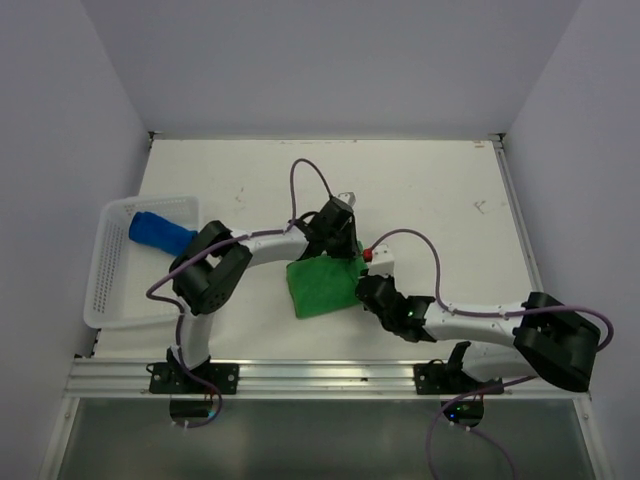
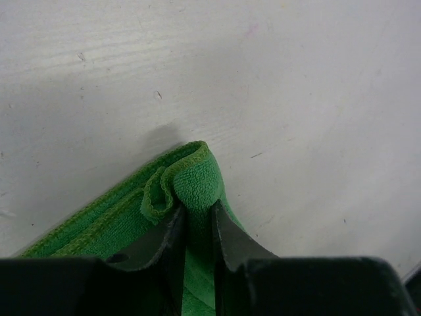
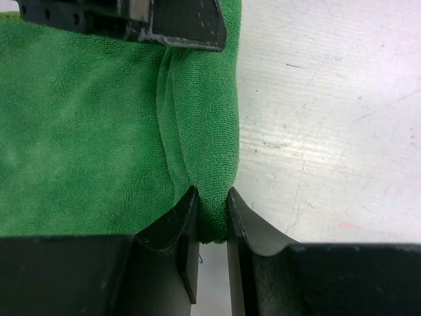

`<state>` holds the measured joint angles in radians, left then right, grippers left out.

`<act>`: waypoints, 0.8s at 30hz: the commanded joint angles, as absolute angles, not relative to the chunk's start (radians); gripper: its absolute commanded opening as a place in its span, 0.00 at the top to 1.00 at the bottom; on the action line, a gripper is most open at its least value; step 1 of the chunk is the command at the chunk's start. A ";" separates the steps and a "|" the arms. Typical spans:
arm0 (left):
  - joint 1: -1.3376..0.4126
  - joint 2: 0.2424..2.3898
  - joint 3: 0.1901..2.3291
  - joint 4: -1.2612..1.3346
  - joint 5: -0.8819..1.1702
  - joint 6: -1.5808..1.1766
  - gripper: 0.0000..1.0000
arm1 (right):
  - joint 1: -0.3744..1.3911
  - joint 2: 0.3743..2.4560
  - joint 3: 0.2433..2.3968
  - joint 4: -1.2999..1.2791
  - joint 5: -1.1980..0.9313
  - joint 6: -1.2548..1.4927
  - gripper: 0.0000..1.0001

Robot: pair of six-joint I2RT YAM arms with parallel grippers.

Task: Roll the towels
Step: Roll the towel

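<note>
One basket (image 1: pixel 108 292) held one towel; the second towel lay pinched by both sets of jaws.

The white mesh basket sat at the left edge of the surface (image 1: pixel 440 200) with the blue towel (image 1: pixel 158 231) bunched in its far end (nothing else showed inside it). That made two towels in all, and the green towel (image 1: pixel 322 285) lay folded near the middle of the surface, just ahead of the two arm bases. The left jaws were clamped on its far right corner, where the hem curled over (image 2: pixel 191 178). The right jaws were clamped on the near end of the same right edge (image 3: pixel 204 171), which ran as a raised fold between the two grips. White surface stretched beyond the towel toward the far and right walls.
</note>
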<state>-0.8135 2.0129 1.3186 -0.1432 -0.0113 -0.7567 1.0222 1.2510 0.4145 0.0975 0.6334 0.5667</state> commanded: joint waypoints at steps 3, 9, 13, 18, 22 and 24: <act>-0.704 1.934 1.186 0.173 0.081 -0.792 1.00 | 1.133 1.301 0.492 -0.102 0.819 0.548 1.00; -0.696 1.899 1.141 0.257 0.121 -0.767 1.00 | 1.259 1.420 0.620 -0.266 0.965 0.566 1.00; -0.683 1.875 1.069 0.340 0.169 -0.759 1.00 | 1.328 1.531 0.702 -0.357 1.037 0.586 1.00; -0.670 1.856 1.040 0.376 0.190 -0.730 1.00 | 1.394 1.630 0.770 -0.429 1.080 0.562 1.00; -0.664 1.852 1.002 0.411 0.221 -0.723 1.00 | 1.413 1.719 0.862 -0.456 1.066 0.486 1.00; -0.660 1.850 0.988 0.420 0.232 -0.719 1.00 | 1.425 1.776 0.896 -0.480 1.065 0.442 1.00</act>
